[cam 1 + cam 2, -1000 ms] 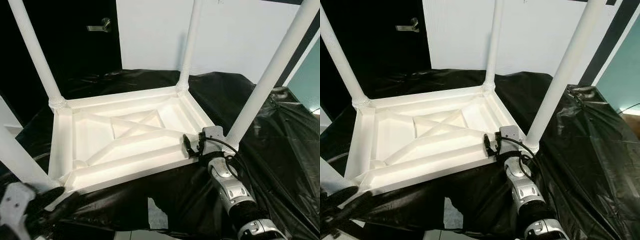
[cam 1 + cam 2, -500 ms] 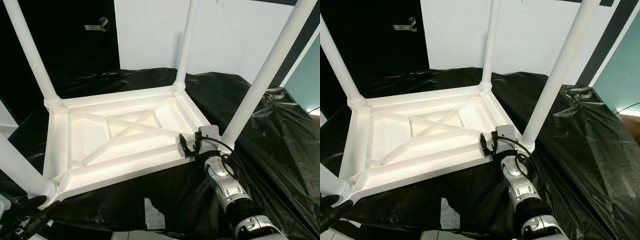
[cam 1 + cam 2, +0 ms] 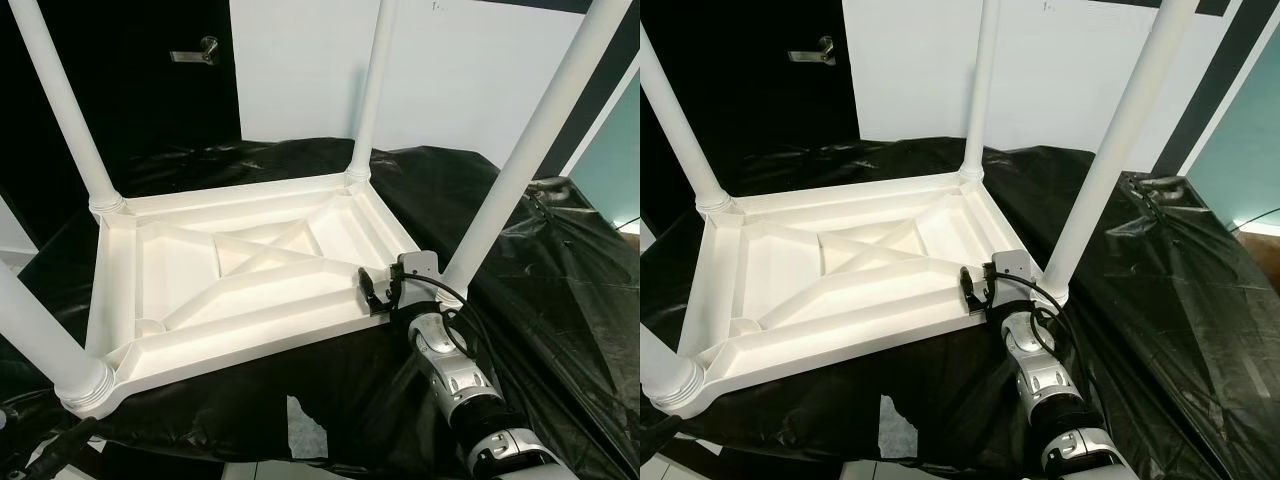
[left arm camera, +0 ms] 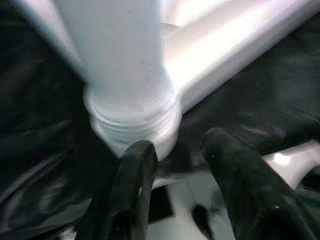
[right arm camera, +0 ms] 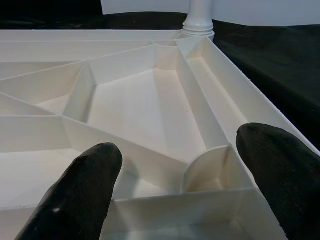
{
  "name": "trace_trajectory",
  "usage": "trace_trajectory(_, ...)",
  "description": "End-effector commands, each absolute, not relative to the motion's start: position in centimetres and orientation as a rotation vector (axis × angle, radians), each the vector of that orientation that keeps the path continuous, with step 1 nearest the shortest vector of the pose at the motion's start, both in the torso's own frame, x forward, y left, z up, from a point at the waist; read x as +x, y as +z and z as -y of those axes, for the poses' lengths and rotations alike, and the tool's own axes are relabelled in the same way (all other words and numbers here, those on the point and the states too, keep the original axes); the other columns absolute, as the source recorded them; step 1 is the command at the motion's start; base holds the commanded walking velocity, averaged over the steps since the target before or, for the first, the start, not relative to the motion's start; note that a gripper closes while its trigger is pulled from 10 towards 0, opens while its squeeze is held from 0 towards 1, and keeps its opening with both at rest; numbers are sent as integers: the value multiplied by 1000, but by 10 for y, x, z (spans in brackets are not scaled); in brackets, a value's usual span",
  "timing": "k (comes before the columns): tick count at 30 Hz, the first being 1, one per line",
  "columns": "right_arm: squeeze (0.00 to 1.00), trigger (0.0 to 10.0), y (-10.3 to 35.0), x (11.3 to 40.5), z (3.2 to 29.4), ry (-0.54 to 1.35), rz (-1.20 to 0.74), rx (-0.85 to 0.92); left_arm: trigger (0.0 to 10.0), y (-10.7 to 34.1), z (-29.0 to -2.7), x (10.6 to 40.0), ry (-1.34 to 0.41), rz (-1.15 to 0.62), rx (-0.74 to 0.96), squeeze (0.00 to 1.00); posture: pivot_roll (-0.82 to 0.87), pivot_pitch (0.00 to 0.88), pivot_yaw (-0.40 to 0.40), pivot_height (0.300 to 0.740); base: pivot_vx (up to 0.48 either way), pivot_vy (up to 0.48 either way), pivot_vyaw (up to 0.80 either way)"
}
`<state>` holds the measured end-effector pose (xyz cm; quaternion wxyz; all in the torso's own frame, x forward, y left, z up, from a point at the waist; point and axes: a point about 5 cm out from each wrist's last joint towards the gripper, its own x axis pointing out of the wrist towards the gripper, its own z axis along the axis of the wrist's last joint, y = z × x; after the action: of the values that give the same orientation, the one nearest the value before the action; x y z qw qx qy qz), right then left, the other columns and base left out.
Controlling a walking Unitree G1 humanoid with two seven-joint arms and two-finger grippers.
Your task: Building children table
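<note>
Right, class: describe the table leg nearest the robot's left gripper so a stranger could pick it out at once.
Find the upside-down white table lying on the black plastic sheet. Four white legs stand up from its corners; go to the near corner on the robot's left. That leg has the ribbed collar closest to the camera, with the left gripper just beside its base.

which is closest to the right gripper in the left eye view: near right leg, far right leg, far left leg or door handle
1. Near right leg, just beside the right gripper on its right.
2. Far right leg, at the back corner.
3. Far left leg, across the tabletop.
4. Door handle, on the dark door behind.
</note>
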<state>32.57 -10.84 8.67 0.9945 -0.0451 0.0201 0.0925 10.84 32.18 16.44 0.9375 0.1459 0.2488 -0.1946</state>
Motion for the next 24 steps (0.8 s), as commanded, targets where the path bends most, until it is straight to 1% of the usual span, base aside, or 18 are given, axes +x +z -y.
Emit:
trace_trajectory(1, 0, 10000, 76, 321, 115, 169, -92, -88, 10000, 177, -352, 116, -209, -482, 421, 0, 279, 0, -64, 740, 0, 0, 0)
trace_trajectory(2, 0, 10000, 77, 320, 114, 179, -80, -83, 10000, 183, -364, 120, -143, -459, 473, 0, 275, 0, -62, 740, 0, 0, 0)
trace_trajectory(3, 0, 10000, 77, 320, 114, 179, -80, -83, 10000, 183, -364, 120, -143, -459, 473, 0, 275, 0, -62, 740, 0, 0, 0)
trace_trajectory(4, 0, 10000, 80, 318, 112, 200, -57, -76, 10000, 189, -372, 128, -91, -427, 525, 0, 273, 0, -63, 740, 0, 0, 0)
trace_trajectory(5, 0, 10000, 83, 316, 109, 223, -39, -74, 10000, 192, -373, 135, -68, -398, 563, 0, 268, 0, -62, 740, 0, 0, 0)
trace_trajectory(6, 0, 10000, 83, 316, 109, 223, -39, -74, 10000, 192, -373, 135, -68, -398, 563, 0, 268, 0, -62, 740, 0, 0, 0)
trace_trajectory(9, 0, 10000, 89, 308, 103, 304, 4, -83, 10000, 196, -377, 159, 1, -305, 593, 0, 250, 0, -57, 740, 0, 0, 0)
trace_trajectory(11, 0, 10000, 90, 304, 101, 345, 15, -97, 10000, 195, -378, 168, 19, -282, 558, 0, 247, 0, -56, 740, 0, 0, 0)
trace_trajectory(12, 0, 10000, 90, 301, 101, 369, 22, -105, 10000, 199, -379, 177, 47, -227, 554, 0, 235, 0, -54, 740, 0, 0, 0)
trace_trajectory(13, 0, 10000, 90, 301, 101, 369, 22, -105, 10000, 199, -379, 177, 47, -227, 554, 0, 235, 0, -54, 740, 0, 0, 0)
trace_trajectory(14, 0, 10000, 92, 295, 103, 399, 30, -108, 10000, 202, -377, 193, 72, -132, 495, 0, 215, 0, -48, 740, 0, 0, 0)
trace_trajectory(15, 0, 10000, 92, 295, 103, 399, 30, -108, 10000, 202, -377, 193, 72, -132, 495, 0, 215, 0, -48, 740, 0, 0, 0)
trace_trajectory(16, 0, 10000, 95, 289, 106, 425, 38, -113, 10000, 204, -373, 209, 80, -51, 423, 0, 204, 0, -47, 740, 0, 0, 0)
trace_trajectory(17, 0, 10000, 95, 289, 106, 425, 38, -113, 10000, 204, -373, 209, 80, -51, 423, 0, 204, 0, -47, 740, 0, 0, 0)
trace_trajectory(20, 0, 10000, 97, 282, 110, 442, 37, -120, 10000, 203, -366, 226, 69, 43, 284, 0, 189, 0, -44, 740, 0, 0, 0)
trace_trajectory(22, 0, 10000, 97, 280, 111, 444, 36, -122, 10000, 204, -363, 230, 64, 72, 268, 0, 189, 0, -44, 740, 0, 0, 0)
trace_trajectory(23, 0, 10000, 96, 276, 114, 441, 26, -127, 10000, 203, -358, 241, 59, 117, 204, 0, 172, 0, -46, 740, 0, 0, 0)
trace_trajectory(24, 0, 10000, 96, 276, 114, 441, 26, -127, 10000, 203, -358, 241, 59, 117, 204, 0, 172, 0, -46, 740, 0, 0, 0)
